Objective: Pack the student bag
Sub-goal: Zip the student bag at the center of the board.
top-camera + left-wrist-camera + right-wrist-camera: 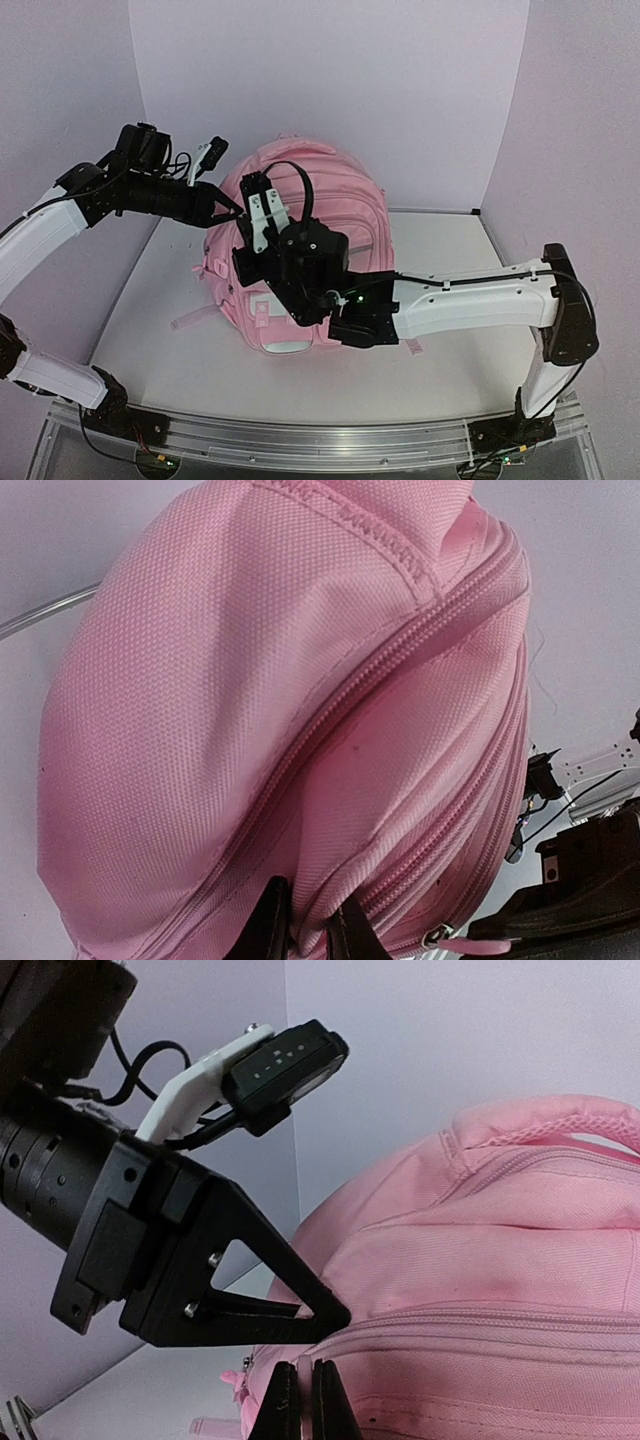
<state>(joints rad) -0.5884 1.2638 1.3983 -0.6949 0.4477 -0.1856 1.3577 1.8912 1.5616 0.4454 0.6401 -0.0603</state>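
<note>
The student bag [340, 195], a big light-pink backpack, stands in the middle of the table. My left gripper [237, 209] reaches in from the left to its upper left side. In the left wrist view, the left gripper [308, 928] is shut on a pinched fold of the bag's [250, 680] fabric between two zip lines. My right gripper [250, 200] comes up over the bag's front. In the right wrist view, the right gripper [304, 1392] is shut on a thin pale tab at the bag's [500, 1260] zip line. The left gripper's black fingertip [325, 1312] sits just above it.
The white table [150, 300] is closed in by lavender walls at the back and both sides. A metal rail [300, 440] carrying the arm bases runs along the near edge. A metal zip slider with a pink tab [445, 940] hangs low on the bag. The right arm's wrist covers the bag's front.
</note>
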